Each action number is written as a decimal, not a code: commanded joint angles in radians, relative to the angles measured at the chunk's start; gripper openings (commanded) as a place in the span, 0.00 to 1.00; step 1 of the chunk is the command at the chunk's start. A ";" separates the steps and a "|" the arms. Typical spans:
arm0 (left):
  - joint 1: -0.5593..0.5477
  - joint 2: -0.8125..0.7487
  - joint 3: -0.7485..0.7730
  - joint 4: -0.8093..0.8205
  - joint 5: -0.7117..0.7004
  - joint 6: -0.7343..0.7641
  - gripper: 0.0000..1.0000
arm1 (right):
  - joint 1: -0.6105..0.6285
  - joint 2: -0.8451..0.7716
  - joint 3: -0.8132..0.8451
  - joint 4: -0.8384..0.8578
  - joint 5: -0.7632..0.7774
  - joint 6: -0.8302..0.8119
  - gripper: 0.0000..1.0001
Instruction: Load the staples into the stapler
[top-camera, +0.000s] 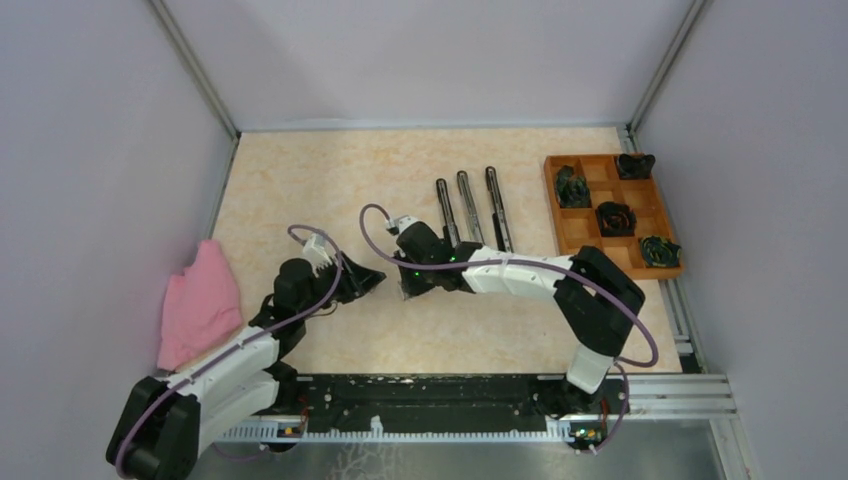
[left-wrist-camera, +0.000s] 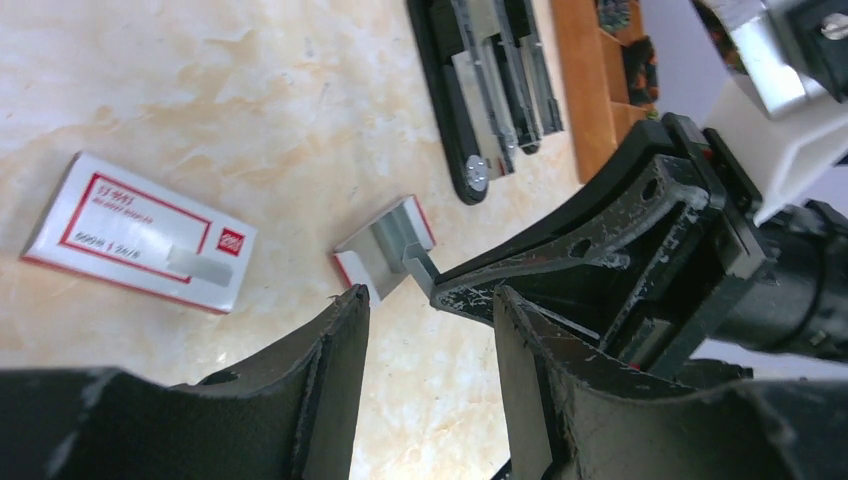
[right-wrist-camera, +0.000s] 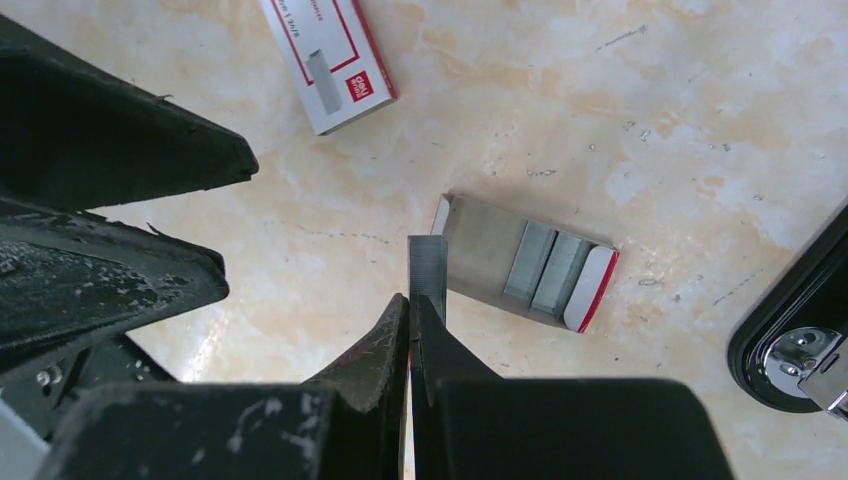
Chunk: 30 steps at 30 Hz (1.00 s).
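Note:
Three long black-and-silver staplers lie side by side at the table's back centre; they also show in the left wrist view. My right gripper is shut on a short strip of silvery staples, held upright beside the open inner tray of the staple box, where more staple strips lie. My left gripper is open and empty, just left of the right gripper, above bare table. From above, the two grippers nearly meet.
The red-and-white box sleeve lies flat left of the tray, also in the right wrist view. A wooden compartment tray with dark clips stands at the back right. A pink cloth lies at the left edge.

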 joint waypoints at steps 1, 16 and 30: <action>0.017 -0.030 -0.018 0.119 0.106 0.048 0.54 | -0.048 -0.130 -0.074 0.171 -0.141 -0.024 0.00; 0.052 0.000 -0.019 0.389 0.302 -0.093 0.54 | -0.181 -0.328 -0.325 0.663 -0.535 0.032 0.00; 0.062 0.016 -0.021 0.497 0.353 -0.172 0.48 | -0.205 -0.330 -0.393 0.912 -0.677 0.144 0.00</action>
